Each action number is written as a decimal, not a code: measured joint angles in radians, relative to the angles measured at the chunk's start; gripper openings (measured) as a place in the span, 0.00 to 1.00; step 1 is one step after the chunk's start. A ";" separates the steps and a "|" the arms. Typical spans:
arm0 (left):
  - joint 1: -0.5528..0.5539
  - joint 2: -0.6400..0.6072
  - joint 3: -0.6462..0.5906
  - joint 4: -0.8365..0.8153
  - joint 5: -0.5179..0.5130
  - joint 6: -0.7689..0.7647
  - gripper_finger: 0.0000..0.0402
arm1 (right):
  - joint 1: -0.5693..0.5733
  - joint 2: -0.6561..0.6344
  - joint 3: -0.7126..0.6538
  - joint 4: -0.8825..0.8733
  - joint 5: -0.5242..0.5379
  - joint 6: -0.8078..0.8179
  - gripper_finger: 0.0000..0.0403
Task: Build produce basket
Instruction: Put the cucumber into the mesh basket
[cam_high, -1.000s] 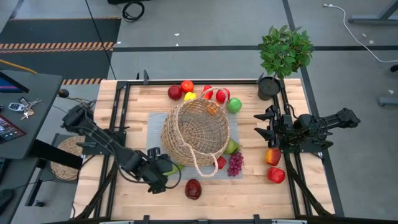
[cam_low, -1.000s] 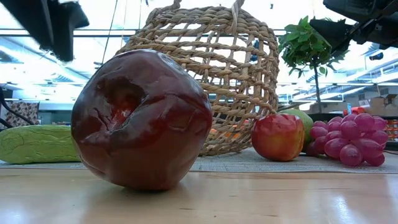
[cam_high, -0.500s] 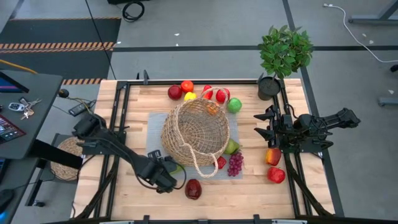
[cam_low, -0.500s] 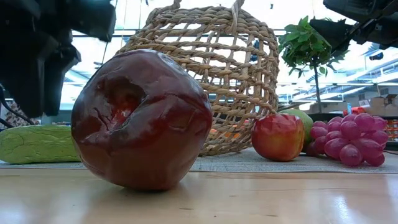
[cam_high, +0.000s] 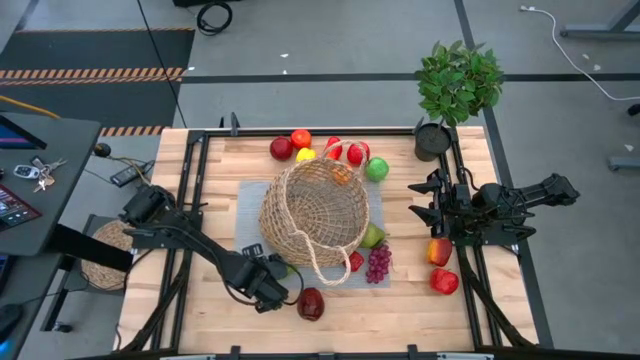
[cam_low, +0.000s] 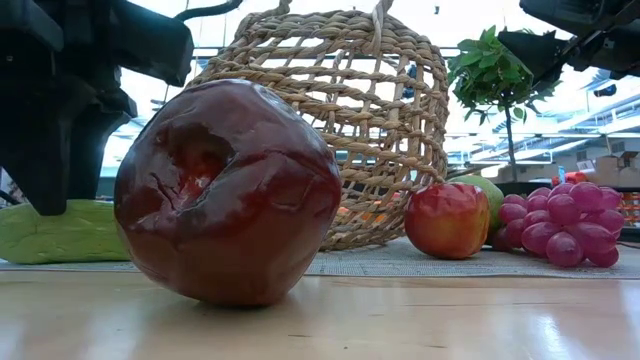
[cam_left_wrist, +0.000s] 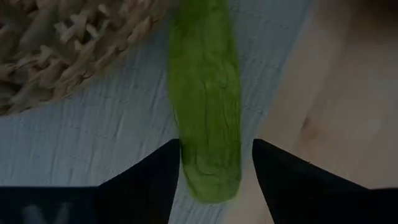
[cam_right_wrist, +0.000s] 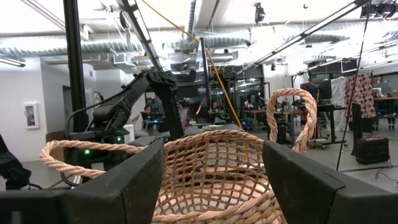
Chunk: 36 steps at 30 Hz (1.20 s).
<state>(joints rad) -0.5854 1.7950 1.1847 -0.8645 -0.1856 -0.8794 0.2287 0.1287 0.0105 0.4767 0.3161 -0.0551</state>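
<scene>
The wicker basket (cam_high: 315, 215) stands upright on a grey mat (cam_high: 250, 205), its handle toward the near edge. A long green vegetable (cam_left_wrist: 205, 112) lies on the mat's near left corner, beside the basket. My left gripper (cam_left_wrist: 216, 144) points down over the vegetable's near end, open, one finger on each side. My right gripper (cam_right_wrist: 214, 168) hangs raised at the table's right, open, with nothing between its fingers, facing the basket (cam_right_wrist: 205, 180). My left gripper comes from above, with its fingers standing across the green vegetable's near end (cam_left_wrist: 211, 180). One finger (cam_left_wrist: 165, 174) stands right at the vegetable's edge, and a narrow gap shows at the other finger. Whether it touches, I cannot tell. The vegetable lies flat on the mat.
A dark red apple (cam_high: 311, 303) sits on the wood right of my left gripper. Grapes (cam_high: 378, 262), a red piece (cam_high: 356, 261) and a green apple (cam_high: 372, 236) lie by the basket. More fruit (cam_high: 300, 138) lines the far edge. Two apples (cam_high: 441, 266) lie right, beyond them a potted plant (cam_high: 457, 85).
My left gripper has come down and moved a little toward the table's right, over the green vegetable beside the basket. The vegetable and the other things have stayed where they were.
</scene>
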 joint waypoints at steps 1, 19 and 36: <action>0.000 0.000 0.000 0.002 0.000 0.001 0.50 | 0.000 0.000 0.000 0.000 0.000 0.000 0.68; 0.012 0.036 -0.001 0.030 0.003 -0.031 0.58 | 0.000 0.000 0.000 0.000 0.000 0.000 0.68; 0.053 0.080 0.000 0.013 0.088 0.079 0.38 | 0.000 0.000 0.000 0.002 0.000 0.000 0.68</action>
<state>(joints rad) -0.5326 1.8749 1.1844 -0.8511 -0.0973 -0.8005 0.2287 0.1287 0.0109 0.4787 0.3161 -0.0551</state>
